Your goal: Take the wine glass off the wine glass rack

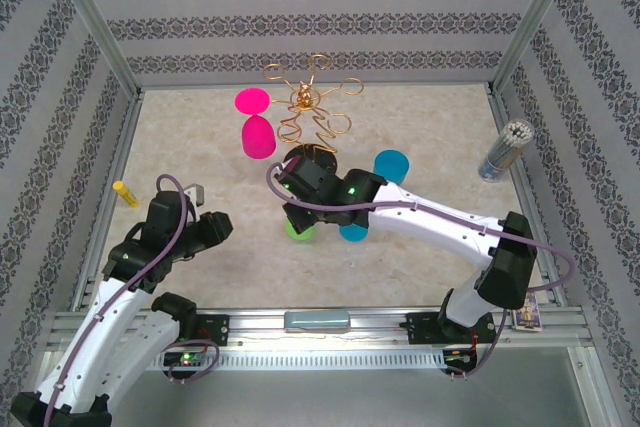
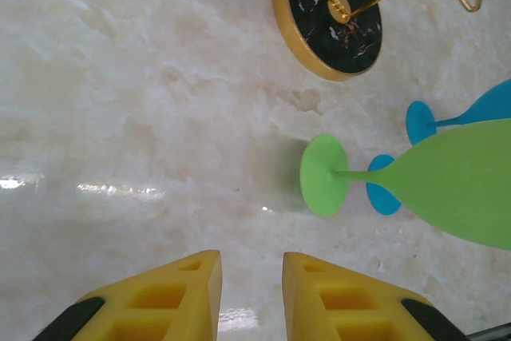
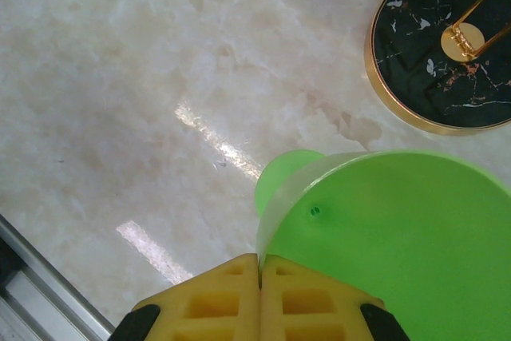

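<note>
Beige marbled tabletop, walled by grey patterned panels on three sides. Near its middle the green wine glass is off the wine glass rack and sits just in front of the rack's round dark-and-gold base. In the left wrist view its foot is at or just above the table (a shadow beside the foot leaves this unclear). The right gripper has its yellow fingers pressed together at the lip of the bowl, and the thin green wall runs into the seam between them.

A pink wine glass is up at the looped arms on the rack's left side, foot above bowl. A blue wine glass is to the right of the base, and a second blue glass is just beside the green one, partly under the right arm.

The left gripper hangs over bare table to the left of the glasses, well apart from them, fingers spread with nothing between. A yellow stick lies near the left edge. A cylindrical holder full of thin sticks is at the right edge.
</note>
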`<state>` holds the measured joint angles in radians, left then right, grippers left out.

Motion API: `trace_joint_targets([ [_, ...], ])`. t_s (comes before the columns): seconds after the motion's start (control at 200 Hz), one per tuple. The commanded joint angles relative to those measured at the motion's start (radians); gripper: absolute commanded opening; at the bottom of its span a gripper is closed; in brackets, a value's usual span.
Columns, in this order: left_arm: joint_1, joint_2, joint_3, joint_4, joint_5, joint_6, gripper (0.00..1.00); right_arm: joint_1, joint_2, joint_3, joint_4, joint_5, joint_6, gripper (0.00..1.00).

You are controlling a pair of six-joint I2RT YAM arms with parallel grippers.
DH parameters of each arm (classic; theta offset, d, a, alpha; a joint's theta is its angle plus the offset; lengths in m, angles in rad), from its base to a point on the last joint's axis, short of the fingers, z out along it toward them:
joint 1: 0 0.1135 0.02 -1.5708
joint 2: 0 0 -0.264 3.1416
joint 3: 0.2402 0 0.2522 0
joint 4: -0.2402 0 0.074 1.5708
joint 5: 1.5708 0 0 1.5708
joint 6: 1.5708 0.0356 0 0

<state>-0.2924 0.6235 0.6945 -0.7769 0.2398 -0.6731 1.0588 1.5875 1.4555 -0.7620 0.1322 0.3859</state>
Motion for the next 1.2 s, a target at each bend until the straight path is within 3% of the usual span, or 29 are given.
trace_joint_targets([
  [0.0, 0.01, 0.007, 0.028, -0.056, -0.028, 0.038, 0.27, 0.017, 0.017, -0.007, -0.019, 0.051, -0.009, 0.0],
  [0.704, 0.01, 0.035, 0.021, -0.025, -0.018, 0.042, 0.27, 0.035, 0.095, 0.015, -0.079, 0.117, -0.023, 0.0],
  [0.874, 0.011, 0.033, 0.015, -0.019, -0.019, 0.038, 0.27, 0.039, 0.094, 0.019, -0.084, 0.125, -0.022, 0.08],
  [1.194, 0.011, 0.033, 0.014, -0.013, -0.018, 0.037, 0.27, 0.042, 0.089, 0.049, -0.106, 0.141, -0.027, 0.32],
])
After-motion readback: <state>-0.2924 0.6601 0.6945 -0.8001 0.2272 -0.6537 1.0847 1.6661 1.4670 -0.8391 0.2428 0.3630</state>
